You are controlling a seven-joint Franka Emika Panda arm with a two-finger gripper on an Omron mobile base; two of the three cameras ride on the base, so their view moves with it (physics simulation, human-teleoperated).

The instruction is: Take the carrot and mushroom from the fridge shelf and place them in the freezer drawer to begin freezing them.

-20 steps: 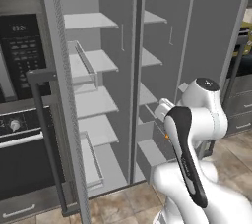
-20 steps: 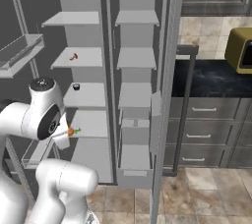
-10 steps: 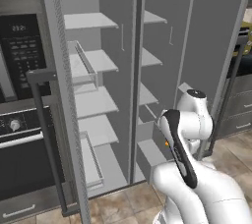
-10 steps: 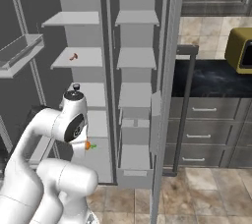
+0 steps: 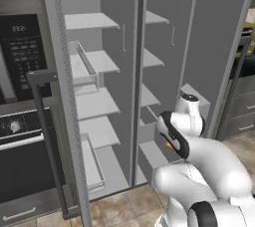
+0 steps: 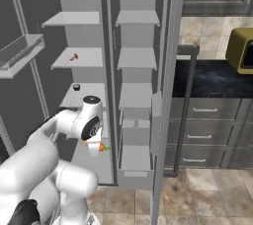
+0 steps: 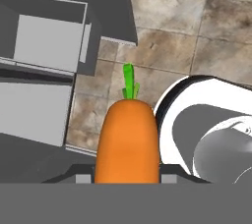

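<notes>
The carrot (image 7: 129, 142) sits clamped between the fingers of the gripper (image 6: 97, 147), its green tip pointing away from the hand over the tiled floor (image 7: 197, 26). In the right base view the carrot (image 6: 102, 147) hangs low in front of the open fridge, just left of the centre divider (image 6: 109, 81). A small red-brown piece, likely the mushroom (image 6: 73, 57), lies on the fridge shelf (image 6: 86, 61) higher up, well apart. The freezer drawer (image 6: 135, 171) stands pulled out near the floor, right of the carrot.
</notes>
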